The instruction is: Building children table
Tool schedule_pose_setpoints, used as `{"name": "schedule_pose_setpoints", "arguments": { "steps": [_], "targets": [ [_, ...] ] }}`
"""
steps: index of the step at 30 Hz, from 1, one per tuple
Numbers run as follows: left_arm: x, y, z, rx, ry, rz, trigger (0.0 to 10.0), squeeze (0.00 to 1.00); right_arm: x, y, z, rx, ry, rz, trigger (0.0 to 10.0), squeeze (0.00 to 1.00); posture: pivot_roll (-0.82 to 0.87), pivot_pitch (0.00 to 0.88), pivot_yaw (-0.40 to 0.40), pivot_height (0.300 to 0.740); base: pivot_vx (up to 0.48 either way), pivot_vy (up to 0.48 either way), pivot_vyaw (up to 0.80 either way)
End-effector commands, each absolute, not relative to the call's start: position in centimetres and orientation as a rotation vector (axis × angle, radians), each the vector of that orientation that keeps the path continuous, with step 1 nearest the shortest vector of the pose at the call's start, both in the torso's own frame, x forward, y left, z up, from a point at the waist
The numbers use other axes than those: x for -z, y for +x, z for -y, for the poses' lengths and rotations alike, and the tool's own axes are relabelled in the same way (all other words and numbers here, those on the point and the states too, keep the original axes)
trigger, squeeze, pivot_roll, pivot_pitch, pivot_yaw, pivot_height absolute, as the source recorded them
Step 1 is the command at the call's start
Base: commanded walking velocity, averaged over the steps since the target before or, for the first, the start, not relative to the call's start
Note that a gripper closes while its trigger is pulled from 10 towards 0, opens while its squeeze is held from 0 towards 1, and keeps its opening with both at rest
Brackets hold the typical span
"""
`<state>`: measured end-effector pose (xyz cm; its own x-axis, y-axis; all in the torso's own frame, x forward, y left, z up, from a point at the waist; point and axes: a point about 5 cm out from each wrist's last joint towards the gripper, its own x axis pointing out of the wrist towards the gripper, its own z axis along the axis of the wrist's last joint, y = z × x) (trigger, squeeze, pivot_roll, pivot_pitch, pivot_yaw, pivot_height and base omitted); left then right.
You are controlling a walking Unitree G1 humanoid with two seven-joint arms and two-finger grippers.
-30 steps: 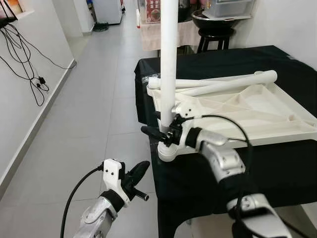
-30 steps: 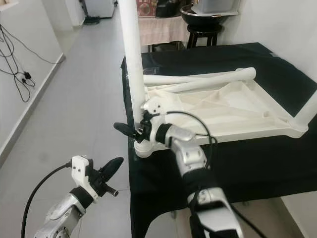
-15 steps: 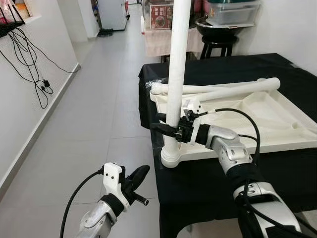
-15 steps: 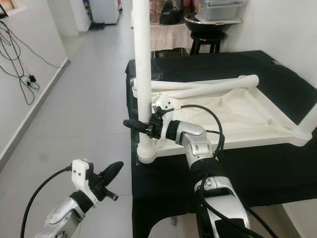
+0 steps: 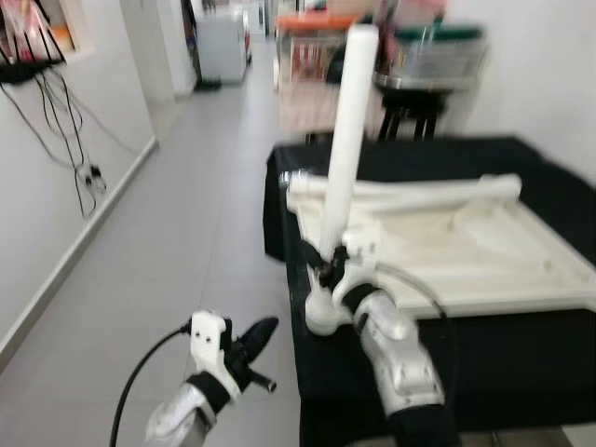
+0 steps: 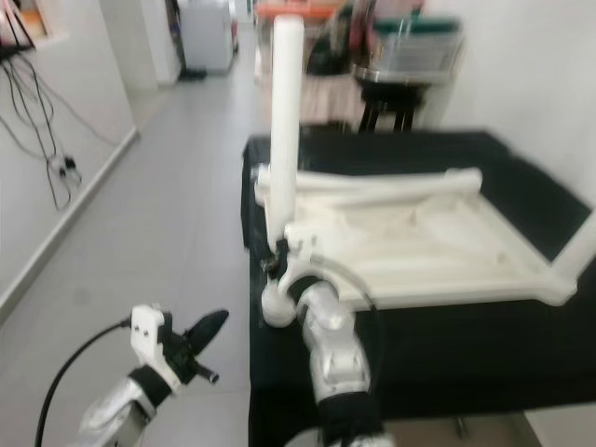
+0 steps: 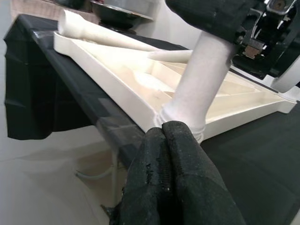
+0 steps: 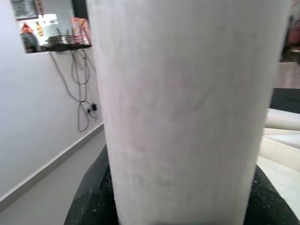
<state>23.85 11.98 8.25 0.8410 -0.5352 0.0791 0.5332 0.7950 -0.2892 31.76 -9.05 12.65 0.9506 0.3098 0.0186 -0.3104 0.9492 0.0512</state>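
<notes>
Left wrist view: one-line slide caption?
Left gripper, jaws shut, faces the upright white table leg seated in a corner of the upturned white tabletop on black cloth.

We see a white plastic table leg [image 5: 346,149], matt and faintly grainy up close, standing in an upturned tabletop [image 5: 484,251] of the same smooth white plastic. A matt black cloth [image 5: 521,354] covers the desk, and the floor [image 5: 177,251] is pale tile with a soft sheen. Our right arm [image 5: 396,358] is brushed silver metal, and the left gripper [image 7: 176,183] fingers look like dull, finely pitted black rubber.
</notes>
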Motion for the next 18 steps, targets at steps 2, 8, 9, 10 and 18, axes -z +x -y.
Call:
{"name": "schedule_pose_setpoints", "arguments": {
  "steps": [2,8,9,10,18],
  "targets": [
    [-8.1,23.9,-12.2,0.576,-0.312,-0.018,10.0,0.0,-7.2,30.5,10.5,-0.228,0.054,-0.228,0.0,0.0,-0.02,0.0,0.024,0.74,0.0,0.0,0.0],
    [-8.2,24.0,-12.3,0.571,-0.309,-0.015,10.0,0.0,-7.5,31.0,10.2,-0.212,0.042,-0.239,10.0,0.0,-0.01,0.0,0.018,0.74,0.0,0.0,0.0],
    [-8.2,24.0,-12.3,0.57,-0.308,-0.015,10.0,0.0,-7.6,31.0,10.1,-0.215,0.037,-0.235,10.0,0.0,-0.01,0.0,0.018,0.74,0.0,0.0,0.0],
    [-8.2,24.0,-12.3,0.57,-0.308,-0.015,10.0,0.0,-7.6,31.0,10.1,-0.215,0.037,-0.235,10.0,0.0,-0.01,0.0,0.018,0.74,0.0,0.0,0.0],
    [-8.2,24.1,-11.9,0.573,-0.312,-0.015,10.0,0.0,-12.6,34.1,9.8,-0.587,0.106,-0.065,10.0,1.0,-0.01,0.0,0.018,0.74,0.0,0.0,0.0]
  ]
}}
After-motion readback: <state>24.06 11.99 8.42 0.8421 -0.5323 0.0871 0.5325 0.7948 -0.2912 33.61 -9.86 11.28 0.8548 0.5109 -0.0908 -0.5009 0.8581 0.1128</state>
